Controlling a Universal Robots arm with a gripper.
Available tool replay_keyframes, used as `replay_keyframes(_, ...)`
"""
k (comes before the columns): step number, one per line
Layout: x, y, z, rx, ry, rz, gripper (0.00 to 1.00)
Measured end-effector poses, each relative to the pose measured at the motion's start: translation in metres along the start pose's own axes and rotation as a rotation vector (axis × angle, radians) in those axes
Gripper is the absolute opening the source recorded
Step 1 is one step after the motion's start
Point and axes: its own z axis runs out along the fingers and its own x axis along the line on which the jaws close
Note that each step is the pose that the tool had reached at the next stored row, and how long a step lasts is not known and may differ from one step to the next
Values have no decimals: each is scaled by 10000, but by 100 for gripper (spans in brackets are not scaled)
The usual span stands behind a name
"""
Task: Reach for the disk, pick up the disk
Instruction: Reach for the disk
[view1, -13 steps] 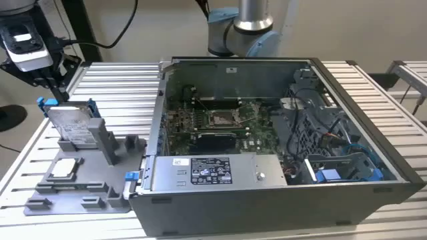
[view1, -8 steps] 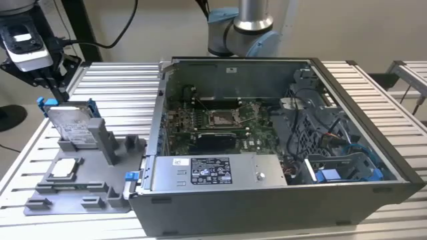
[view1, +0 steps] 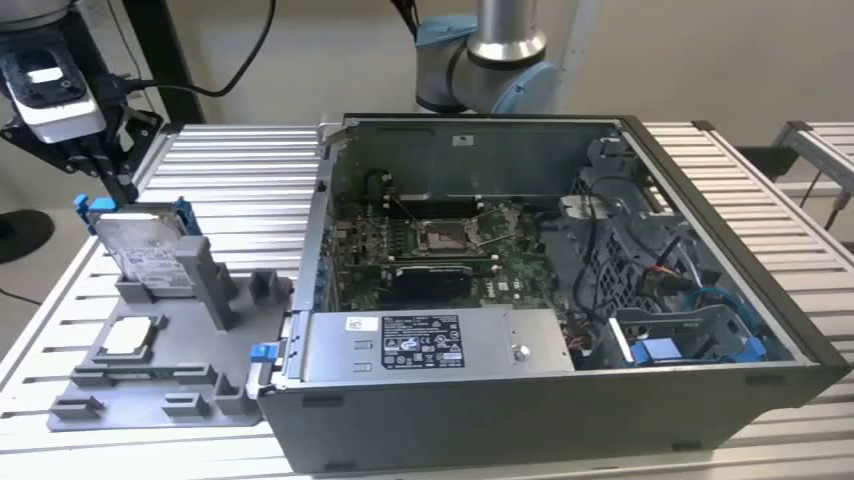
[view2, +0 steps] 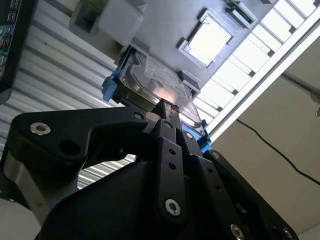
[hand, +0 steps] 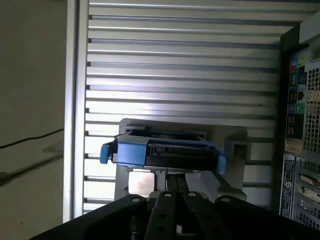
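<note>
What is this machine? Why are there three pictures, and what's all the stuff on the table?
It is a robot arm with a pincer at its end for grabbing things. The exterior view comes from a camera off the arm. Both wrist views come from cameras riding on the arm, looking along the pincer. On the metal table stands an open computer case. On the exterior view's left a grey holder props up the disk, a silver drive with blue rails. A small square chip lies on the same holder. The pincer is right by the disk's top edge; whether it touches, I cannot tell. The disk sits in its holder, not lifted.
</note>
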Motion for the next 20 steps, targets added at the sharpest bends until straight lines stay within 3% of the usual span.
replay_keyframes(4, -1, 116, 5, 0, -1, -2, 0)
replay_keyframes(7, 50, 204, 9, -1, -1, -16, 0)
replay_keyframes(16, 343, 233, 14, -1, 0, -70, 0)
replay_keyframes(20, 381, 230, 15, 0, -3, -75, 0)
